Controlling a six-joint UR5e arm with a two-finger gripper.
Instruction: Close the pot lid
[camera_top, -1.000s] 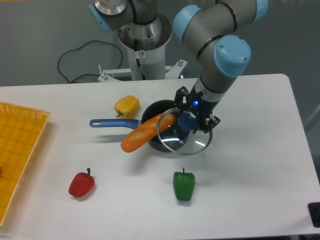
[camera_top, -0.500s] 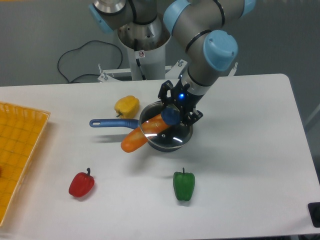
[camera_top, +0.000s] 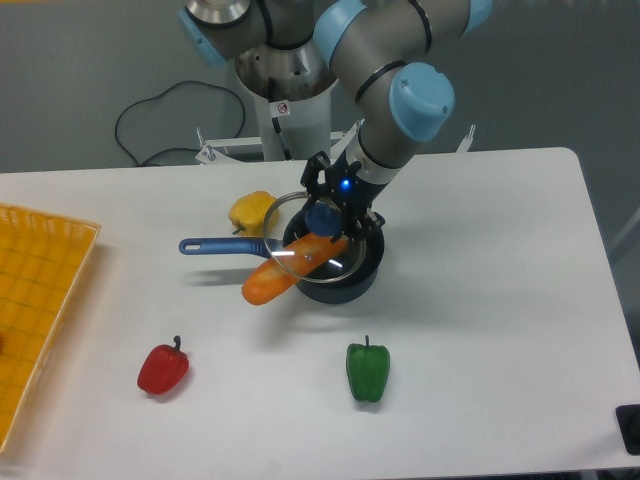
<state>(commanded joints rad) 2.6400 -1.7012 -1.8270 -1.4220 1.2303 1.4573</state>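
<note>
Pot: dark saucepan on the white table, its blue handle pointing away from the arm's side.
Carrot: orange, lying tilted across the pot's rim, one end inside, the other sticking out over the table on the handle side.
Lid: glass disc held tilted above the pot, shifted toward the handle side, resting on or just over the carrot; cannot tell which.
Gripper: fingers clamped on the lid's blue knob, directly above the pot.
Yellow pepper: just behind the pot's handle.
Green pepper: in front of the pot, well apart.
Red pepper: in front of the pot, roughly level with the handle end.
Orange basket: well apart from the pot, past the handle.
</note>
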